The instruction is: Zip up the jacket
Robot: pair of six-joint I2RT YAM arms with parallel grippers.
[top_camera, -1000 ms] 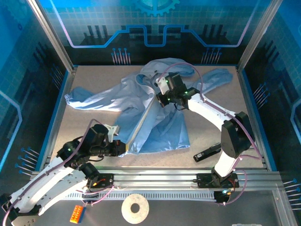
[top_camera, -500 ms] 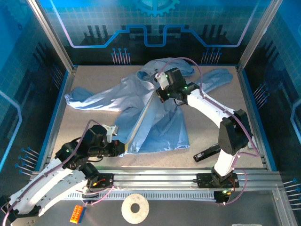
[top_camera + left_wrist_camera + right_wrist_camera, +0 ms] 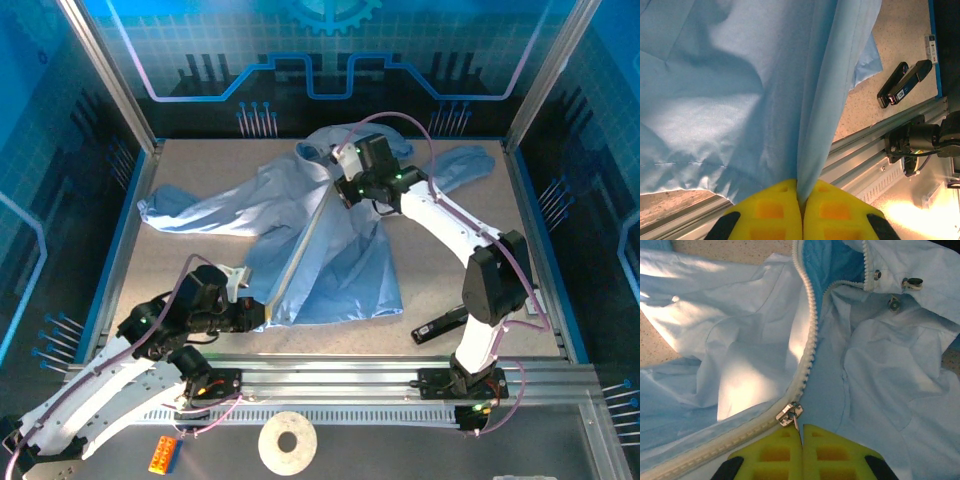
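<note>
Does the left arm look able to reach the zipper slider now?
Probably not: the left claw is shut on the hem of the jacket, and the right claw grips the slider far up the front.

Your right tool point(image 3: 801, 450) pinches the zipper pull point(image 3: 789, 415).
Yellow fingers point(image 3: 772, 452) meet on its tab; above, the jacket's point(image 3: 880, 390) pale teeth point(image 3: 811, 340) part toward the collar.

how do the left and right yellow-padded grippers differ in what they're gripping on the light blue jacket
The left gripper pinches a fold of the light blue crinkly jacket at its bottom hem, near the aluminium front rail. The right gripper pinches the small metal zipper pull, up by the collar. Both are shut, yellow pads together.
</note>
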